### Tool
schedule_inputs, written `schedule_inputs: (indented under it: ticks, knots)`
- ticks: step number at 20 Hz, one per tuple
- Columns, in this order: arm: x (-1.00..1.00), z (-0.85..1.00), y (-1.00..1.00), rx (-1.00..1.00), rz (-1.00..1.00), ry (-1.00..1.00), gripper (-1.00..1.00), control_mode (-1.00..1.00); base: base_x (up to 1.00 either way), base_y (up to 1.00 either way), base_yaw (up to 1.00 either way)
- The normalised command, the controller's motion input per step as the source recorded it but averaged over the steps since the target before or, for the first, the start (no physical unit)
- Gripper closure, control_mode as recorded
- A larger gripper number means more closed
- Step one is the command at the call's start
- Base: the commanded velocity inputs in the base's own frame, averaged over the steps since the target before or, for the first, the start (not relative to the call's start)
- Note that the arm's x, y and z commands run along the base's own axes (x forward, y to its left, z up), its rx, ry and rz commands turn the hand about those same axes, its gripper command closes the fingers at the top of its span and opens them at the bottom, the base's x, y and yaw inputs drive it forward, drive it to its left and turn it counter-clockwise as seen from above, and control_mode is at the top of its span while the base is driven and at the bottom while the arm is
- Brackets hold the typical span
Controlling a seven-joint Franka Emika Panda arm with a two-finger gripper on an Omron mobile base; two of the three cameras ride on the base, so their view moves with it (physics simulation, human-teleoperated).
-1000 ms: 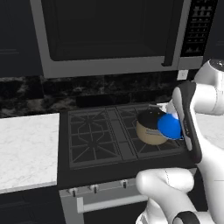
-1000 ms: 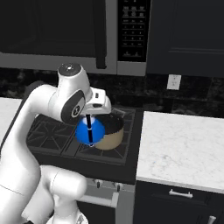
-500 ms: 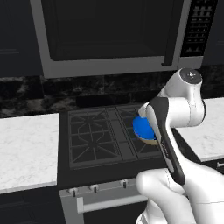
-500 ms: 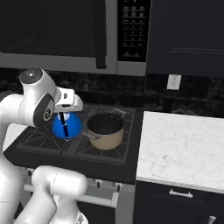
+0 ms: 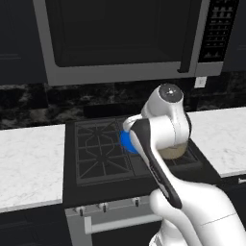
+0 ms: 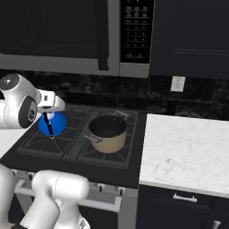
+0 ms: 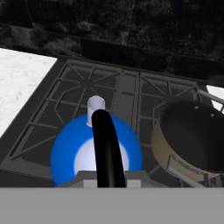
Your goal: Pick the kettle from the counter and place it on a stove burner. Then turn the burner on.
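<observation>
Our two-finger gripper (image 6: 50, 117) is clamped on the thin black arched handle (image 7: 107, 148) of the small bright blue cone-shaped kettle (image 6: 52, 124), hanging above the square black cast-iron grate (image 6: 50, 134) at the stove's left, nine o'clock from the wide beige pot (image 6: 107, 133). We judge the kettle rigid, light and likely to swing; the handle's crest is the hold.

Legible text: none | microwave control panel (image 6: 135, 27): rows of small marks, too blurred to read | kettle (image 7: 95, 154), pot (image 6: 107, 133), stove knobs (image 5: 102, 207): no readable labels or numbers
</observation>
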Motion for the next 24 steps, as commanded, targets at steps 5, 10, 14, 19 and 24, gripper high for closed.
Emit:
schedule_inputs:
  ticks: [5,10,14,19,24]
  knots:
    - [0.41,-0.28,0.52,0.00,0.00,0.08,1.00,-1.00,0.00,0.00,0.00]
    - [0.44,-0.42,0.24,0.00,0.00,0.16,1.00,-1.00,0.00,0.00,0.00]
    - [0.28,-0.39,0.01,0.00,0.00,0.09,1.00,-1.00,0.00,0.00,0.00]
    - [0.16,-0.31,0.01,0.00,0.00,0.09,1.00,-1.00,0.00,0.00,0.00]
    - [0.18,-0.15,0.12,0.00,0.00,0.10,1.00,-1.00,0.00,0.00,0.00]
